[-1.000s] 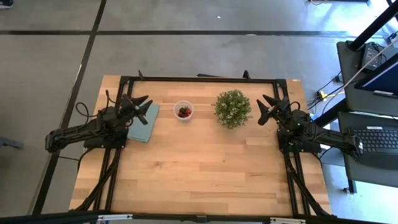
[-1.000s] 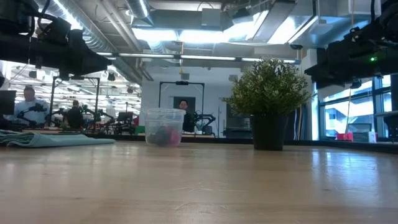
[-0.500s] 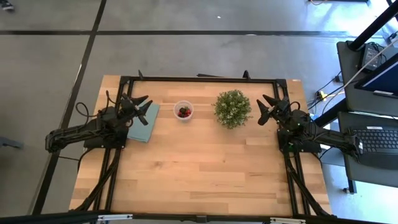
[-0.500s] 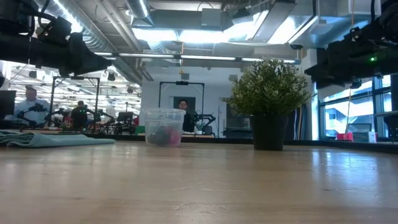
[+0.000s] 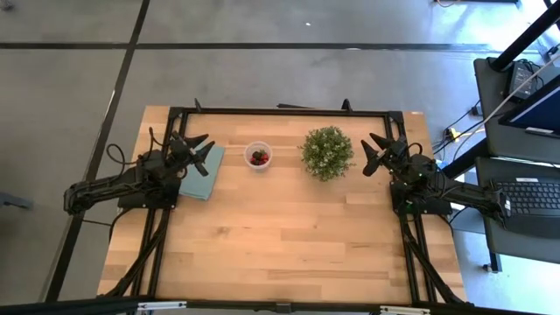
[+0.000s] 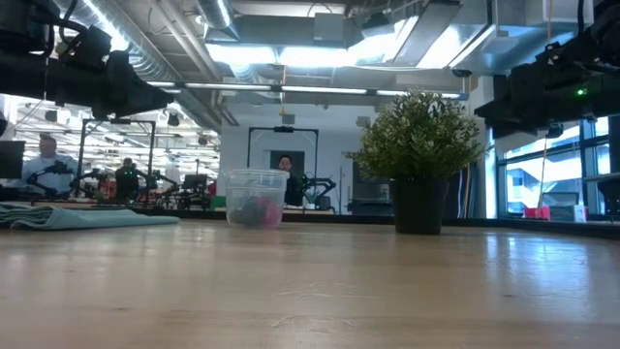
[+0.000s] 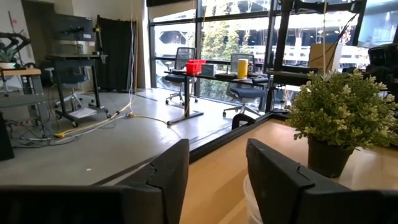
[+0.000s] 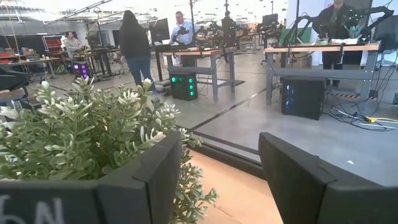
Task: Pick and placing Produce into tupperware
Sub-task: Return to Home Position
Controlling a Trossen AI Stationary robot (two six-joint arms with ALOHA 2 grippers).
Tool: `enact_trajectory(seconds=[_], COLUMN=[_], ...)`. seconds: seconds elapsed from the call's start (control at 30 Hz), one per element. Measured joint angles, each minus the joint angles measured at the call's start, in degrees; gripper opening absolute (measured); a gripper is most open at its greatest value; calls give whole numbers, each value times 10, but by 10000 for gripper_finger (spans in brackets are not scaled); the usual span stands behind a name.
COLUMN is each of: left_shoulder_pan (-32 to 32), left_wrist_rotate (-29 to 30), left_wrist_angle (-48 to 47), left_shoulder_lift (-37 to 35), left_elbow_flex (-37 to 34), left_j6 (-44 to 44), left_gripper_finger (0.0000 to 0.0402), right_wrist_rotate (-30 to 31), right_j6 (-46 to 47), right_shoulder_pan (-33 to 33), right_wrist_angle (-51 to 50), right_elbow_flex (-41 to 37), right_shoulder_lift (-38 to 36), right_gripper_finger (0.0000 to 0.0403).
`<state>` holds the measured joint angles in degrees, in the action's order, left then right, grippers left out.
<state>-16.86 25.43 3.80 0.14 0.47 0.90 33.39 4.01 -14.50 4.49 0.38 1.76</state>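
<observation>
The left gripper (image 5: 206, 143) hangs with its fingers spread and empty above the teal cloth (image 5: 203, 177) at the table's left edge. The right gripper (image 5: 369, 144) is likewise spread and empty, pulled back at the right edge just beside the potted plant (image 5: 327, 152). Over the last second neither arm has moved in either the high or the low view, so both look parked at their rest poses. Between them, near the far edge of the table (image 5: 280, 236), stands the tupperware (image 5: 258, 156), upright and well apart from both grippers. The produce (image 5: 259, 157) lies inside it as a small red and dark cluster. No loose piece shows on the wood, so the picking is probably finished.
</observation>
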Motion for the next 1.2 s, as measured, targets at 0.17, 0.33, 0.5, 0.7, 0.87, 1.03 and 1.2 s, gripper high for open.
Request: enact_trajectory(seconds=[0.17,0.33,0.5,0.7,0.87,1.03,1.2], left_shoulder_pan=[0,0,0,0,0,0,0], left_wrist_rotate=[0,0,0,0,0,0,0], left_wrist_angle=[0,0,0,0,0,0,0], left_shoulder_lift=[0,0,0,0,0,0,0], left_elbow_flex=[0,0,0,0,0,0,0], left_j6=[0,0,0,0,0,0,0], left_gripper_finger=[157,150,143,140,140,140,140], right_wrist_rotate=[0,0,0,0,0,0,0], right_j6=[0,0,0,0,0,0,0], right_shoulder_pan=[0,0,0,0,0,0,0], right_wrist_angle=[0,0,0,0,0,0,0], right_elbow_flex=[0,0,0,0,0,0,0], right_shoulder_lift=[0,0,0,0,0,0,0], right_gripper_finger=[217,217,217,217,217,217,217])
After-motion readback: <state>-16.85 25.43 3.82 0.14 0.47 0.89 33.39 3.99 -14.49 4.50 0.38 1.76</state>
